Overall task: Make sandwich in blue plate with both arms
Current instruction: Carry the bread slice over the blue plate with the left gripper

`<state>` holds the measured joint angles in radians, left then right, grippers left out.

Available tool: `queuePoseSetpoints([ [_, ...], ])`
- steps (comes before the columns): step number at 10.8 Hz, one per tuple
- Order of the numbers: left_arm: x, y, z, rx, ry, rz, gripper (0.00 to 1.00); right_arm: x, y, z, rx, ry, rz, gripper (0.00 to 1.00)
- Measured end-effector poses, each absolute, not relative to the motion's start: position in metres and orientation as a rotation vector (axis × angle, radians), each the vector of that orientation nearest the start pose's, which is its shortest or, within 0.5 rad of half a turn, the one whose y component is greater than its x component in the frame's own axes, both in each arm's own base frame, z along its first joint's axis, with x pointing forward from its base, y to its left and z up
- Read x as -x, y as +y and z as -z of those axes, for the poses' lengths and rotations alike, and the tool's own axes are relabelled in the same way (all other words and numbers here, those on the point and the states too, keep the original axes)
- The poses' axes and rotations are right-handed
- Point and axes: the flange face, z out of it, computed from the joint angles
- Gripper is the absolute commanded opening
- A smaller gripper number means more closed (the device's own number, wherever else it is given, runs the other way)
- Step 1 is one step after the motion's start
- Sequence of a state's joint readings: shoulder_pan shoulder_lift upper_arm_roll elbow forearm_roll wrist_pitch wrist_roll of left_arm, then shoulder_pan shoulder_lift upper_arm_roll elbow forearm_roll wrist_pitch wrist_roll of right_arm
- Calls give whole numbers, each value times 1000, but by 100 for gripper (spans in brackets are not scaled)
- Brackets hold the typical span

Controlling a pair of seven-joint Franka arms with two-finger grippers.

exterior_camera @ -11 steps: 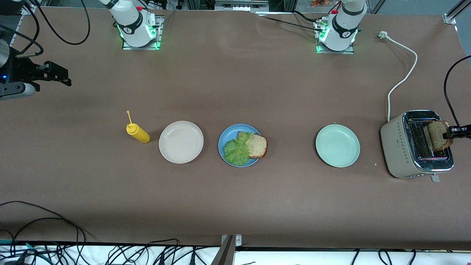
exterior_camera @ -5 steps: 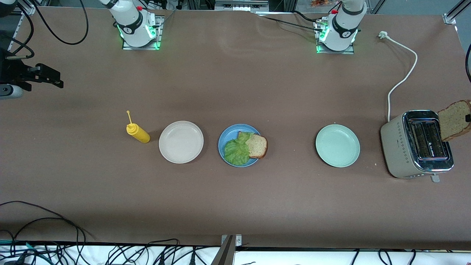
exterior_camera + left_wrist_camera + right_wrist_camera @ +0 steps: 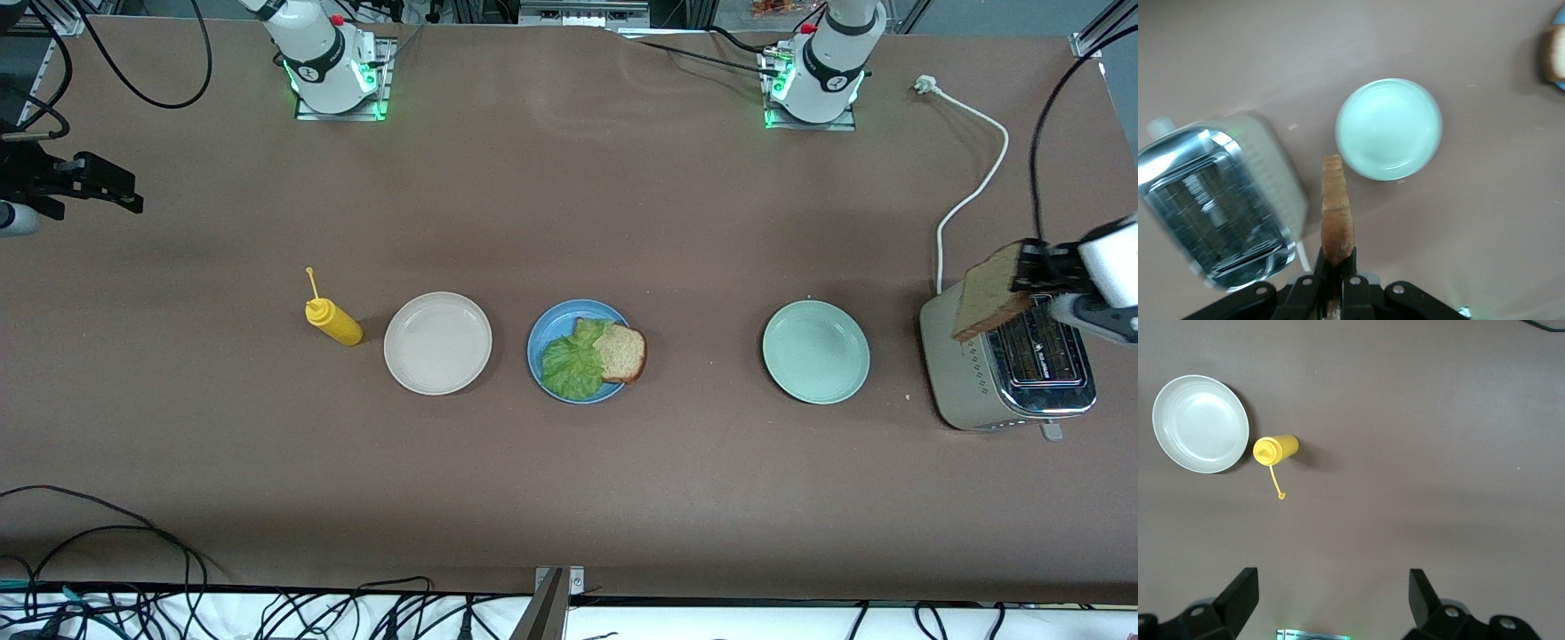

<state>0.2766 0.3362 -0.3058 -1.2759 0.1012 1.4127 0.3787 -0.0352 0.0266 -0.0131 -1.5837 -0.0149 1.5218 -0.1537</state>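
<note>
The blue plate (image 3: 544,331) sits mid-table with a ruffled green lettuce leaf (image 3: 572,365) and one brown bread slice (image 3: 622,352) lying on it, the slice overhanging the rim. My left gripper (image 3: 1024,269) is shut on a second bread slice (image 3: 985,293), held on edge in the air over the toaster (image 3: 969,378). In the left wrist view that slice (image 3: 1337,207) sticks out edge-on from the left gripper (image 3: 1337,261). My right gripper (image 3: 120,189) hangs open and empty over bare table at the right arm's end, its fingers wide apart in the right wrist view (image 3: 1333,593).
A pale mint-green plate (image 3: 815,351) lies between the blue plate and the toaster. A beige-white plate (image 3: 437,342) and a yellow squeeze bottle (image 3: 333,321) stand toward the right arm's end. The toaster's white cord (image 3: 973,191) trails toward the arm bases.
The left gripper has lifted the bread slice out of the toaster slot and swung it over the toaster's end toward the mint plate. The right gripper has drifted outward toward the table's end.
</note>
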Motion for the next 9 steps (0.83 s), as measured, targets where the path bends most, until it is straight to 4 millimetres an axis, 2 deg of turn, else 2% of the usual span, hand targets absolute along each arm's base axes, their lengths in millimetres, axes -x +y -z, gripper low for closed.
queuePoseSetpoints([
  [2,-634,-27,-540,3224,739,-322,0,-556,-29,-600,3141,-165,-139,100],
  [4,-640,-74,-505,3376,781,-435,0,-556,-30,-600,3147,-164,-141,100],
  [6,-643,-130,-465,3477,857,-590,0,-556,-30,-600,3149,-164,-141,100],
  [7,-646,-159,-446,3510,897,-617,0,-556,-32,-600,3163,-165,-143,100],
  [9,-651,-201,-418,3601,934,-628,0,-556,-33,-600,3179,-166,-149,100],
])
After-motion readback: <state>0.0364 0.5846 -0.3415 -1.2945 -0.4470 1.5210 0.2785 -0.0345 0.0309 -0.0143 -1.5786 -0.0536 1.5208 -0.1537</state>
